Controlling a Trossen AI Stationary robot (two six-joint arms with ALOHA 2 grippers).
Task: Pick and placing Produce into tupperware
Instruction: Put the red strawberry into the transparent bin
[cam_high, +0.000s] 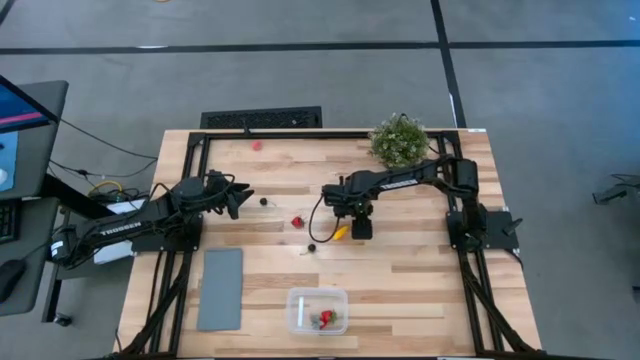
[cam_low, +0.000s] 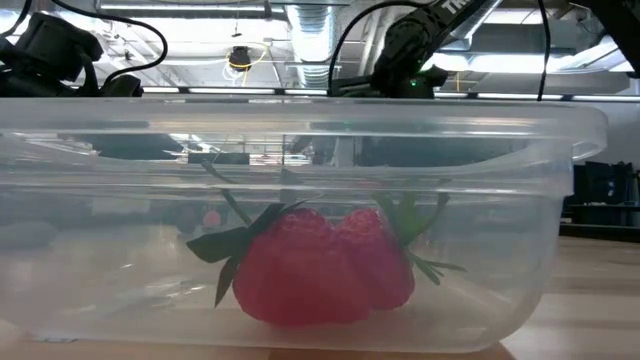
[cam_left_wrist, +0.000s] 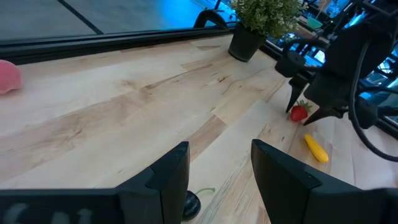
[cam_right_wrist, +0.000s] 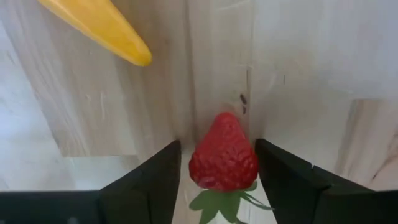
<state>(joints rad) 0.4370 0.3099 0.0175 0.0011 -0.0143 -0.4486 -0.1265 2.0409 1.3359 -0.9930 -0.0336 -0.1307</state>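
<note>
The clear tupperware (cam_high: 318, 296) sits near the table's near edge with two red strawberries (cam_low: 325, 265) on its floor. My right gripper (cam_high: 360, 228) is mid-table, part open around another strawberry (cam_right_wrist: 224, 158). The yellow piece (cam_high: 341, 232) lies just to its left. A loose strawberry (cam_high: 297, 222) and two black berries (cam_high: 264, 201) (cam_high: 311, 247) rest on the wood. My left gripper (cam_high: 237, 197) hovers open at the table's left. One black berry (cam_left_wrist: 189, 202) shows beside its finger, apart from it. My right gripper straddles the strawberry, one finger (cam_right_wrist: 155, 180) on each side. The fingers come from above, pointing down. The leafy cap faces one way along the table and the pointed tip (cam_right_wrist: 225, 118) points the other. Whether the strawberry is clear of the wood I cannot tell.
A leafy potted plant (cam_high: 400, 140) stands at the far right, behind my right arm. A flat grey slab (cam_high: 221, 288) lies left of the tupperware. A pale pink spot (cam_high: 257, 144) is near the far edge. Bare wood lies between the right gripper and the tupperware.
</note>
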